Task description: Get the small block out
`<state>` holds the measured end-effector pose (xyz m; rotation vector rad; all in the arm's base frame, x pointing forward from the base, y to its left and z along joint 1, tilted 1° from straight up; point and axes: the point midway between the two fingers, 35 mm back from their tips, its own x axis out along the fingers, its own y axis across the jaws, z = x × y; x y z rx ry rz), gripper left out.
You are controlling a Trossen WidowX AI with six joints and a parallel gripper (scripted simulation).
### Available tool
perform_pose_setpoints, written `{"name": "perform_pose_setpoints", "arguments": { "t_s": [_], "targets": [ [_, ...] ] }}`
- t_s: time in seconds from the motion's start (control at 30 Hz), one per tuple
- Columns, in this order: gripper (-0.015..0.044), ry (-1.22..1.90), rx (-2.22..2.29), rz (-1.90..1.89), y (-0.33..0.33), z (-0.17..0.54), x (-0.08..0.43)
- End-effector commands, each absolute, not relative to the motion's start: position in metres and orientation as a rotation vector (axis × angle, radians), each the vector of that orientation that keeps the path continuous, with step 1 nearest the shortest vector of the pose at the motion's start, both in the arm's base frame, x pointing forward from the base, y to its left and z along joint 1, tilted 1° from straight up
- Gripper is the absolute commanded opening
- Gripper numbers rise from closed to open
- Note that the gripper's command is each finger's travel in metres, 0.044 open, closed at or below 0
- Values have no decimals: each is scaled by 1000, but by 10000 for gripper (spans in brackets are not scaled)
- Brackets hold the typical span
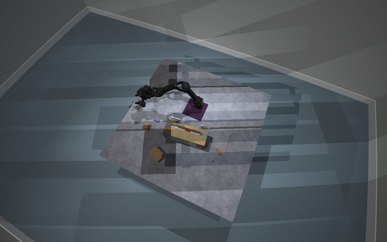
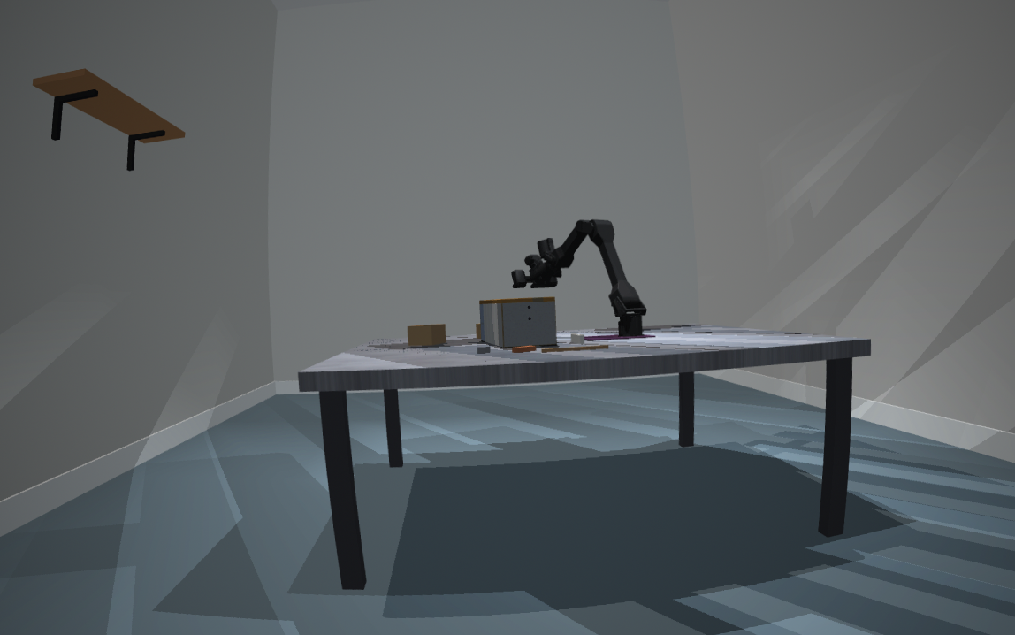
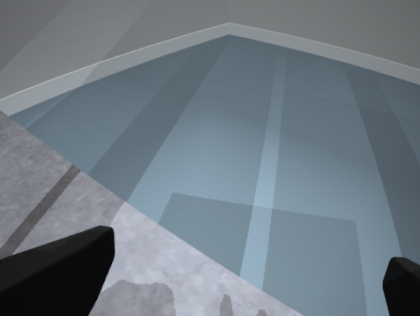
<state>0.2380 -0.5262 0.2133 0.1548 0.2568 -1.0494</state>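
The box (image 1: 185,136) (image 2: 528,323) stands upright on the table, with a tan top and pale walls. A small red block (image 1: 187,130) shows through its slotted front, near the middle of the shelf, in the top view. Which shelf end is open cannot be told. My gripper (image 1: 136,98) (image 2: 530,262) (image 3: 251,259) is open and empty, raised above the table, to the left of the box in the top view. The wrist view shows its two dark fingers wide apart, with table edge and floor beyond; neither box nor block is in that view.
Pale pieces (image 1: 176,118) (image 1: 205,127) lie before the box. A violet block (image 1: 156,120) and tan block (image 1: 146,126) lie left. A brown carton (image 1: 156,153) (image 2: 424,336) stands behind. An orange block (image 1: 218,151) (image 2: 523,348), thin stick (image 1: 228,142) and grey piece (image 1: 212,160) lie right.
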Motion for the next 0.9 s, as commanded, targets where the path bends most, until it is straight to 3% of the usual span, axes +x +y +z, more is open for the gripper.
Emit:
{"name": "perform_pose_setpoints", "arguments": {
  "t_s": [0.0,0.33,0.87],
  "targets": [
    [400,258,160,-1047,-525,213,239],
    [400,345,459,-906,-455,205,304],
    [400,714,1061,-743,-243,202,364]
  ]
}}
